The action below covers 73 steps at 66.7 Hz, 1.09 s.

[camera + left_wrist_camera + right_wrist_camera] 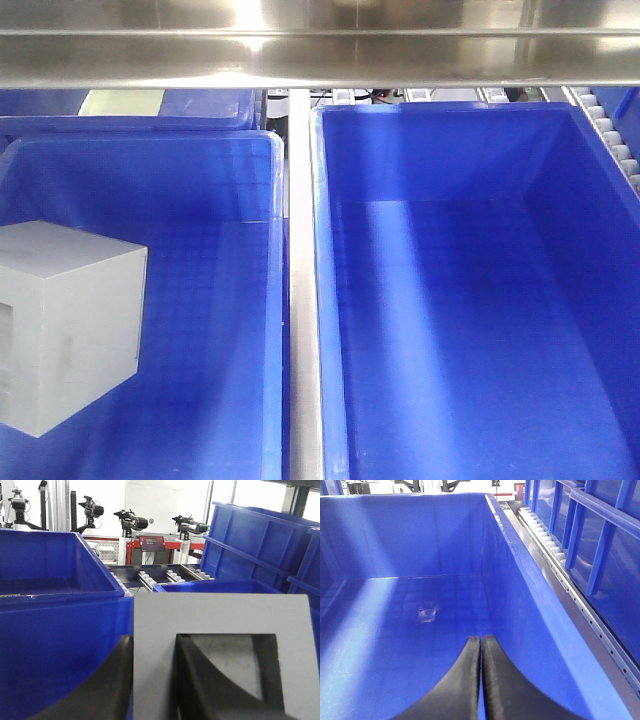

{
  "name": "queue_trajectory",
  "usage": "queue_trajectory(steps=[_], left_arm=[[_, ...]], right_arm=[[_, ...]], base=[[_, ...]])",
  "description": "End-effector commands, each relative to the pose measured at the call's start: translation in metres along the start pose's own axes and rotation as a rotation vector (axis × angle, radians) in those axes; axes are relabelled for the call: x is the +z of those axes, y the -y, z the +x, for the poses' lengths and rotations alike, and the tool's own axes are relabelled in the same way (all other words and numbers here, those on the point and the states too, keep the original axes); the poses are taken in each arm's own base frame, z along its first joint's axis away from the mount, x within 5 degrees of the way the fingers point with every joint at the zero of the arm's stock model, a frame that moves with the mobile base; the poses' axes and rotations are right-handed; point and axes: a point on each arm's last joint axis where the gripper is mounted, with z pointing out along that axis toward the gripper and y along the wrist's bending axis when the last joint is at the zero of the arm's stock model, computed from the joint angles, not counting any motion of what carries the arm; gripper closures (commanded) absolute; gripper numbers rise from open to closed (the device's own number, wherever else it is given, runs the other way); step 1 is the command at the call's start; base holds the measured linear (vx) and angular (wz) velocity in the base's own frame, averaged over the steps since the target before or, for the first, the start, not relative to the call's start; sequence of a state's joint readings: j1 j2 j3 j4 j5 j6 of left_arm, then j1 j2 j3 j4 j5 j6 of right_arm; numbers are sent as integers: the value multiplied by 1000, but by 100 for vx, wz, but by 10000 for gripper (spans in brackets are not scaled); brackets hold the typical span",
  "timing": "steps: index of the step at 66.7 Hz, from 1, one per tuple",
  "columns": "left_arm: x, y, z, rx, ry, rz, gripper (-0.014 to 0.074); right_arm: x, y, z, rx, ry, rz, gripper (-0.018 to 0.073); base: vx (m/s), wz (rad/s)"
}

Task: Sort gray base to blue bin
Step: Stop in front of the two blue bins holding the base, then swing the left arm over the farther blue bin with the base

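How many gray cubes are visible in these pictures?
1. The gray base, gripped by the left gripper, shows over the left blue bin. Others may be hidden outside the views.

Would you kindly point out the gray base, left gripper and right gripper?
gray base (pixel 90 330): front-facing view, its plain right-hand face.
left gripper (pixel 155 639): left wrist view, between fingertips straddling the base's wall.
right gripper (pixel 481 642): right wrist view, where the shut fingertips meet.
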<state>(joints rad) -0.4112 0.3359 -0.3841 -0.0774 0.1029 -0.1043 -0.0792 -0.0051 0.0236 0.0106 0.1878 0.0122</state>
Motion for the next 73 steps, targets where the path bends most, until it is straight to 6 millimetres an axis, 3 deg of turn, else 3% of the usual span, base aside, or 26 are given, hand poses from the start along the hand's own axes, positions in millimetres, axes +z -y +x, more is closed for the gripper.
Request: queue_trajectory(steps=[1,17,36,49,73], left_arm=[[-1,3,-22,-29,153,23,594],[14,6,-26,-110,144,53,594],[71,37,-36,-119,15,199,594],[124,82,-33,-111,-108,325,594],[214,191,7,-87,-239,515,593]], right_arm=[[2,0,0,-15,14,3,564],[2,0,0,-15,14,3,564],[2,0,0,-15,14,3,564],[2,0,0,-15,14,3,564],[2,0,0,-15,14,3,564]], base=[[0,0],[0,0],[0,0],[0,0],[0,0]])
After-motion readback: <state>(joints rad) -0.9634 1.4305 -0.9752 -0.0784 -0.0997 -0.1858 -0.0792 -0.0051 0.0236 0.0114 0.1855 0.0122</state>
